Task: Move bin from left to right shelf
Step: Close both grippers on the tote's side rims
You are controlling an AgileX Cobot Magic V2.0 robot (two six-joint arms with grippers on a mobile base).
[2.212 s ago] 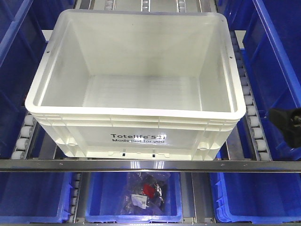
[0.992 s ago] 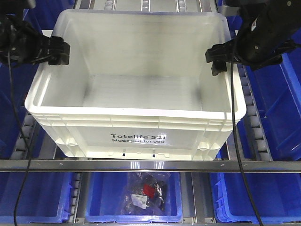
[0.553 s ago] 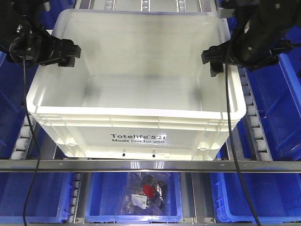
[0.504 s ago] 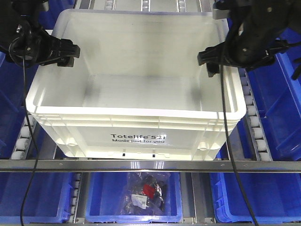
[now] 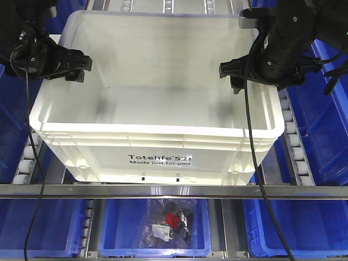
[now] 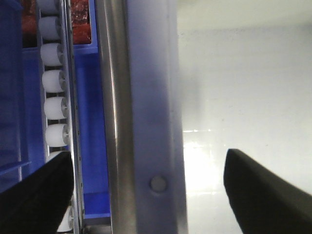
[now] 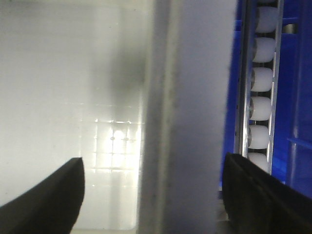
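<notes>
The white bin [image 5: 157, 103] with black "Totelife 521" print sits on the roller shelf, empty inside. My left gripper [image 5: 69, 66] is open over the bin's left wall near the back. One finger is inside the bin and the other is outside it. In the left wrist view the bin's rim [image 6: 151, 97] runs between the open left gripper [image 6: 148, 158] fingers. My right gripper [image 5: 247, 75] is open astride the right wall. In the right wrist view that wall [image 7: 187, 122] stands between the open right gripper [image 7: 153, 161] fingers. Neither gripper's fingers touch the wall.
Blue bins [image 5: 321, 109] flank the white bin on both sides. Roller tracks [image 5: 291, 130] run beside it. A metal rail [image 5: 174, 191] crosses in front. On the level below, a blue bin [image 5: 157, 231] holds a plastic bag with red and black parts.
Both arms came into view from the sides and moved astride the bin's walls. In the last second the right gripper shifted left and the left gripper slightly toward the front. The bin has not moved.
</notes>
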